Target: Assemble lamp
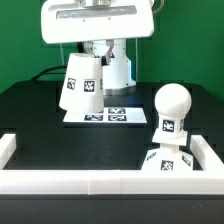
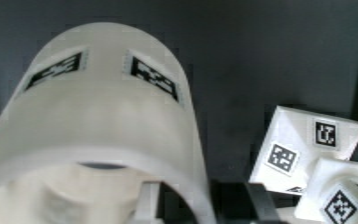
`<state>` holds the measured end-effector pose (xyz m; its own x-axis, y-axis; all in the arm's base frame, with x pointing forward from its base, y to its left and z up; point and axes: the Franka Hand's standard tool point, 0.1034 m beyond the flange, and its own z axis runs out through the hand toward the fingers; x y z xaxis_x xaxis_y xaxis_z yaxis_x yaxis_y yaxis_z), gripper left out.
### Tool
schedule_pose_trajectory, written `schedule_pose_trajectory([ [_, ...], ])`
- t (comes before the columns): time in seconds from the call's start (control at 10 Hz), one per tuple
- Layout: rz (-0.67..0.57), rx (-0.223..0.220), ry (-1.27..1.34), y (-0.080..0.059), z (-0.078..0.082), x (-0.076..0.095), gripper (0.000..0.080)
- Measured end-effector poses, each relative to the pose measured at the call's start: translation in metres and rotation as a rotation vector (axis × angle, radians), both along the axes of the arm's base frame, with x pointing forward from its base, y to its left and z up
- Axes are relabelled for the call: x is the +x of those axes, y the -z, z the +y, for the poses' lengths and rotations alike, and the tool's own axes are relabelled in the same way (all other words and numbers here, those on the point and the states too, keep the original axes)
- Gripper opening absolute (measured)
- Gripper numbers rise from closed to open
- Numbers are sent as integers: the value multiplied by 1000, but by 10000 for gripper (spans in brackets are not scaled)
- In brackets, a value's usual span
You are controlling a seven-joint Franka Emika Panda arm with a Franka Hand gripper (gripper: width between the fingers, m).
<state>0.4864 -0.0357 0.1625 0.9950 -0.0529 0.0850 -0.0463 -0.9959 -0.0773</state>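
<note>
Your shade (image 1: pixel 82 84) hangs tilted in the air above the marker board (image 1: pixel 110 116), toward the exterior view's left, with the gripper (image 1: pixel 103 62) at its upper end. In the wrist view the shade (image 2: pixel 101 130) fills most of the picture, its open rim close to the camera. You cannot see the fingertips in either view, so whether they pinch the wall or press outward from inside is not clear; since the shade is off the table, you can judge that the fingers are closed on it.

Treat the shade as a light, stiff, hollow plastic cone. Its smooth, tapered wall will likely slip under a loose pinch, so hold it near the narrow rim, where the wall is stiffest.

The bulb (image 1: pixel 170 112) stands upright on the base (image 1: pixel 167 163) at the exterior view's right, just inside the white fence (image 1: pixel 90 182). It looks equally light and top-heavy, so a knock could tip it.

Count one shade, one bulb, one base, one marker board and one gripper.
</note>
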Motion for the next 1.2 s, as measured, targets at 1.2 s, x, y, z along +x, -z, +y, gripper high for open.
schedule_pose_trajectory([
  [1.2,58,69,145,-76,110,56,44],
])
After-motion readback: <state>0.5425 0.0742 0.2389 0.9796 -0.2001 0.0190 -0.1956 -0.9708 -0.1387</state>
